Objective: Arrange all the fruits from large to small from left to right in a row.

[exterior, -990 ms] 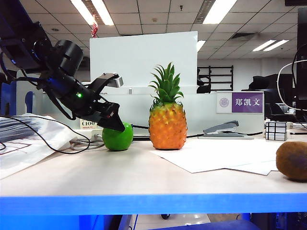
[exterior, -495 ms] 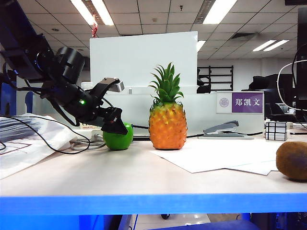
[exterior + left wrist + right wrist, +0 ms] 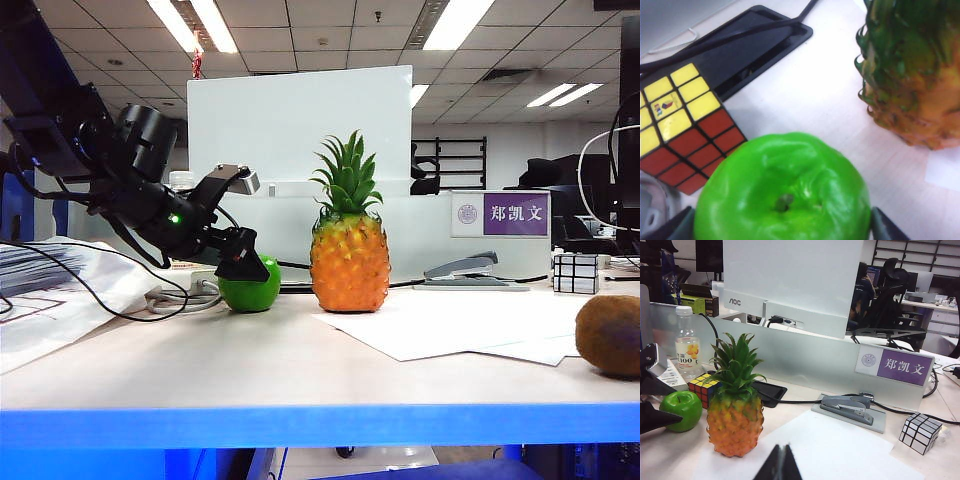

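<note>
Closest to me, at the right edge of the table [image 3: 300,380], the brown kiwi [image 3: 608,335] sits alone, well apart from the other fruit, just beside some white paper sheets [image 3: 450,325]. Farther back, near the middle, the pineapple [image 3: 349,250] stands upright with its green crown up. To its left the green apple [image 3: 250,288] rests on the table, stem dimple up, and the left gripper [image 3: 238,225] reaches down over it from the left, its jaws spread wide with a dark fingertip [image 3: 885,227] on either side of the apple [image 3: 785,190]; I cannot tell whether they touch it. Just behind the apple lies a coloured puzzle cube [image 3: 682,125] beside a black tray [image 3: 750,50], with a clear bottle [image 3: 686,342] farther back. The right gripper [image 3: 779,466] hangs well back from the fruit, over the paper, its jaws pressed together. Behind the pineapple are a grey stapler [image 3: 462,268], a mirrored cube [image 3: 580,272], a purple name card [image 3: 500,213] and a white monitor [image 3: 300,125].
</note>
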Robot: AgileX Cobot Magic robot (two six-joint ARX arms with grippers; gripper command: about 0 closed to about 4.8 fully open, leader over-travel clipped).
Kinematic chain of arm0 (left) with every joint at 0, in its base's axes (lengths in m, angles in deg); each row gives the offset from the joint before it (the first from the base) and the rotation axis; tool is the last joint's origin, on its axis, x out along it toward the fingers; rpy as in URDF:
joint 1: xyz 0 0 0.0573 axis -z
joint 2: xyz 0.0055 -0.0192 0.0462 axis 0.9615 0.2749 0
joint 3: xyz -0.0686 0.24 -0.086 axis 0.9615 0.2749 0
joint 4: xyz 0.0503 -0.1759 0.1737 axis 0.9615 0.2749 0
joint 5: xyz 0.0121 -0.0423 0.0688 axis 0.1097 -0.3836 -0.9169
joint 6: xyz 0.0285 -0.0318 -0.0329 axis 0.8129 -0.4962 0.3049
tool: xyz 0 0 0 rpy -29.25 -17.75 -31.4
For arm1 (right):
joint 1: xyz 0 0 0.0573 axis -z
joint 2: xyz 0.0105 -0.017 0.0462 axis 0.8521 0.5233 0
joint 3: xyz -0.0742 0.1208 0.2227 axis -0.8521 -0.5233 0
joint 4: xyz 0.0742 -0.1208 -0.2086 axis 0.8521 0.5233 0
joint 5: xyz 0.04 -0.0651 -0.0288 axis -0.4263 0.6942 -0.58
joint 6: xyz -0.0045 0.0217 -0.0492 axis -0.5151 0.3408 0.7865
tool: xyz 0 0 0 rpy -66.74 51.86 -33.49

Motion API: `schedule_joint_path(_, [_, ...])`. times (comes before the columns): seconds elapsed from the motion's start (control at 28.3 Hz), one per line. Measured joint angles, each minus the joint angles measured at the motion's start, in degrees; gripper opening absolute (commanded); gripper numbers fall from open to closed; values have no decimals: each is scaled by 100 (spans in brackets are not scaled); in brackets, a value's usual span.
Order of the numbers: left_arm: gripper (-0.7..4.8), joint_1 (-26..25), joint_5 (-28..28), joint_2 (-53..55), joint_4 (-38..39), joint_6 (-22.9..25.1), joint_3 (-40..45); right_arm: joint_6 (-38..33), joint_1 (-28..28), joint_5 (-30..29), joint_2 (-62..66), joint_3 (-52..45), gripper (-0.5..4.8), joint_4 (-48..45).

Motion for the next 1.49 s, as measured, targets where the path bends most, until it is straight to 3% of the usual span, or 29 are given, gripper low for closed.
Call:
schedule_joint_path(0.04, [166,0,7,15,-24,0,-2,0,0,0,0,0,-1,0])
schedule_joint_path(0.07, [56,0,15,31,-48,4,-9,0,0,0,0,0,-1,0])
schedule_joint_path(0.11, [-12,0,17,39,-59,2,-15,0,0,0,0,0,-1,0])
schedule_joint_path(0.42, [-5,0,55,24,-20,11,-15,0,0,0,0,0,-1,0])
schedule_joint_path(0.57, [-5,-61,671,-190,505,125,20,0,0,0,0,0,-1,0])
schedule_joint_path(0.78, [-5,-140,1038,-782,1357,7,63,0,-2,0,0,0,-1,0])
schedule_joint_path(1.06, [-5,-114,2796,-1305,2328,-138,50,0,0,0,-4,0,-1,4])
schedule_joint_path(1.17, [-5,0,3145,-1381,2804,26,50,0,0,-2,-96,0,-1,9])
schedule_joint_path(1.38, [-5,-11,4511,-1392,3536,363,52,0,0,0,-229,-2,-1,74])
schedule_joint_path(1.49, [-5,142,4634,-1390,4004,715,55,0,-2,-2,-332,0,-1,70])
